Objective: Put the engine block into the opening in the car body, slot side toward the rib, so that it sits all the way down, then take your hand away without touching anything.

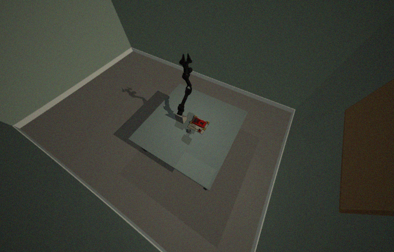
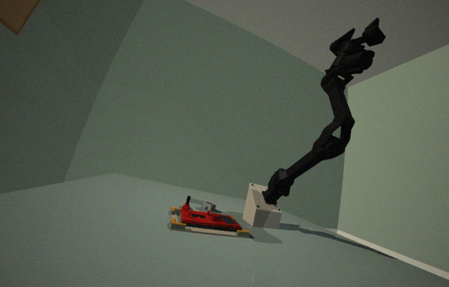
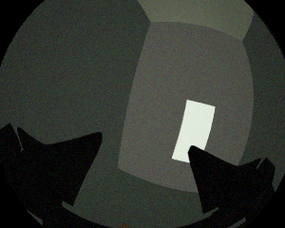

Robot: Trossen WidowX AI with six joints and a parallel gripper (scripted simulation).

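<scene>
The red car body (image 1: 200, 122) (image 2: 212, 222) lies on a pale plate (image 2: 205, 231) with yellow corner pieces. Dark areas show in its top, too small to tell apart as openings or parts. A small grey block (image 1: 188, 131) (image 2: 208, 205), which looks like the engine block, is beside the plate, outside the car body. Its slot side cannot be made out. My gripper (image 1: 185, 54) (image 2: 365, 24) (image 3: 148, 144) is open and empty. It points upward, high above and far from the car body and the block. The wrist view shows neither of them.
The arm's pale base (image 1: 180, 118) (image 2: 252, 207) stands close beside the plate. A small red piece with a black top (image 1: 199, 130) (image 2: 186, 204) stands at the plate's end. A brown panel (image 1: 380, 156) (image 2: 15, 15) is far off. A bright white rectangle (image 3: 196, 123) shows behind one fingertip.
</scene>
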